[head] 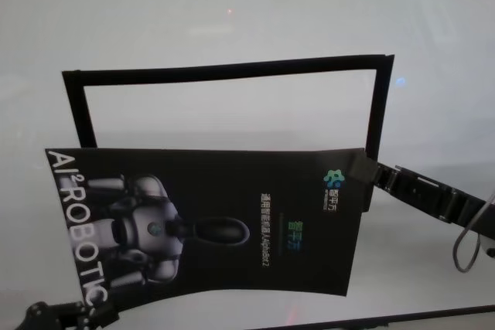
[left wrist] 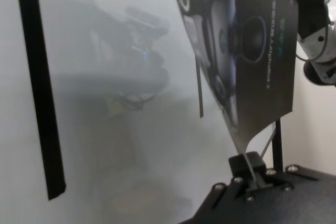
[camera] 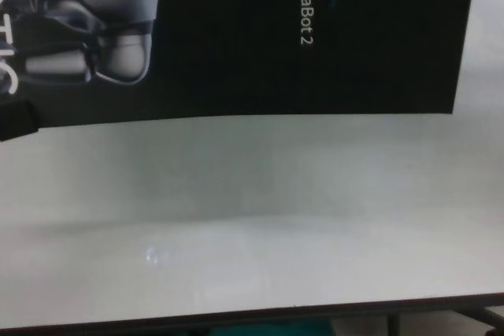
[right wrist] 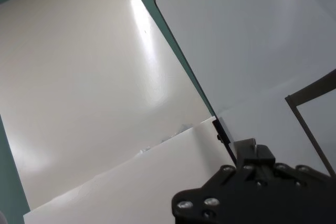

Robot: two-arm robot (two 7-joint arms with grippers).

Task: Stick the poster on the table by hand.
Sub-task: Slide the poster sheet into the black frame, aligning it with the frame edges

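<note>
The poster (head: 209,218) hangs in the air between both arms, just above the white worktop (head: 232,21) and overlapping the near side of a rectangle of narrow black strips (head: 224,71) laid out on it; to my eye the step in hand is carrying the sheet into that outline, and it will go best if both arms keep the sheet taut and level, square its edges to the strips, and bring it down evenly so no bubble or crease is trapped (the near edge already bows a little in the chest view).

On the left, the left gripper (left wrist: 247,167) is clamped narrowly on the poster's near-left corner, by the big white lettering; the paper rises straight out of its jaws.

On the right, the right gripper (head: 370,173) pinches the far-right corner, closed down to the thickness of the sheet, its arm reaching in from the side.
</note>
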